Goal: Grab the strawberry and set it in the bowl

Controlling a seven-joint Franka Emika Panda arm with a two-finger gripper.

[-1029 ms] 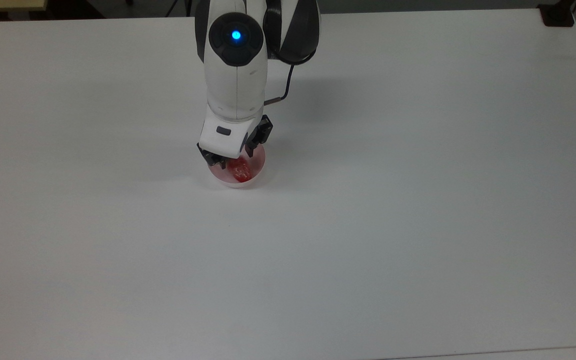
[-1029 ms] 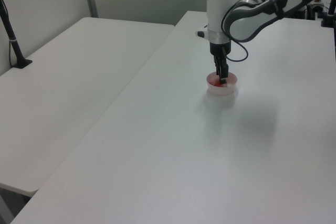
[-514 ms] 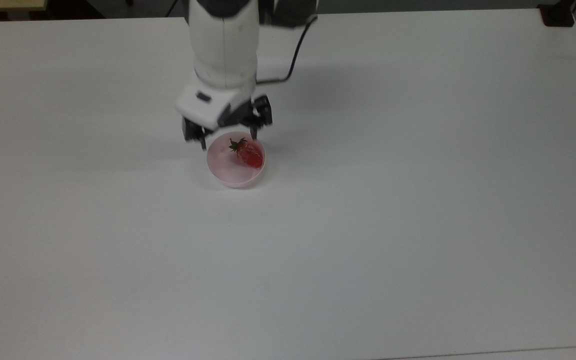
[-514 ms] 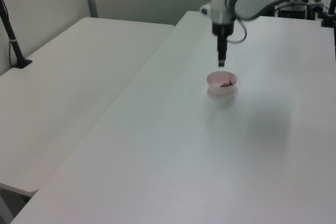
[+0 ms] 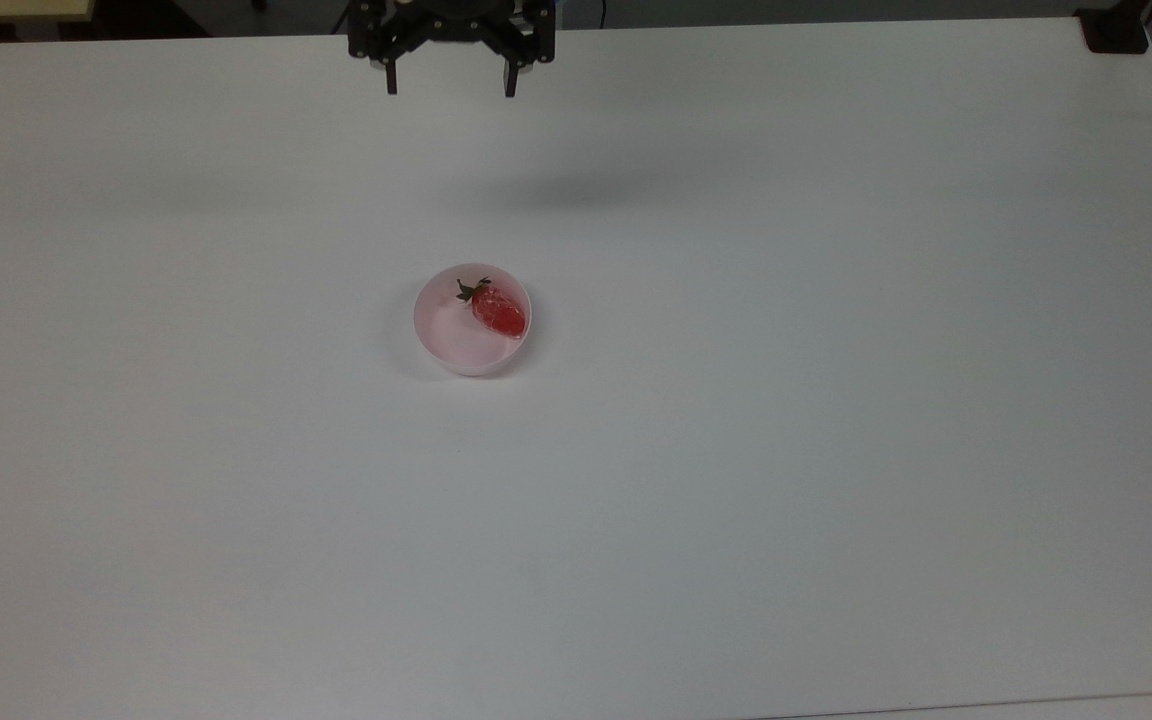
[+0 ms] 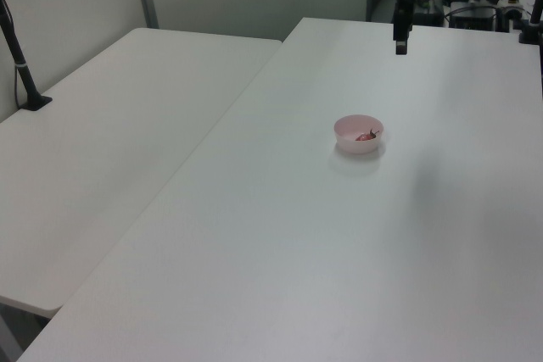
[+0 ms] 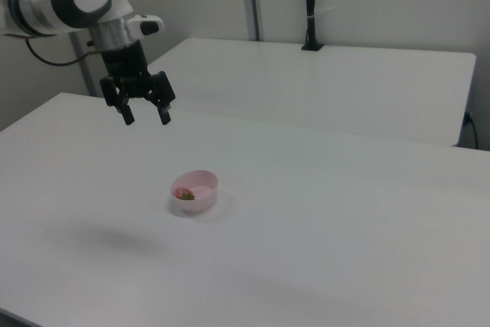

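The red strawberry [image 5: 499, 311] with its green cap lies inside the pale pink bowl [image 5: 446, 340], toward the top view's right side of it. In the left view the bowl [image 6: 346, 129] holds the strawberry [image 6: 366, 136], and likewise in the right view the bowl [image 7: 205, 182] holds the strawberry [image 7: 184, 194]. My gripper [image 5: 450, 90] hangs open and empty, high above the table and well back from the bowl at the top view's upper edge. From the side the gripper [image 7: 145, 119] has its fingers spread; the left view has the gripper [image 6: 400, 47] edge-on.
The bowl stands on a wide white table [image 5: 836, 400]. A second white table [image 6: 110, 142] adjoins it at the left view's left. A black post [image 7: 309, 5] is clamped on the far table in the right view, and a black block [image 5: 1114, 30] sits at the top view's upper right corner.
The gripper let go of the strawberry in the bowl, then rose and drew back toward the top view's upper edge. The strawberry now lies uncovered in the bowl.
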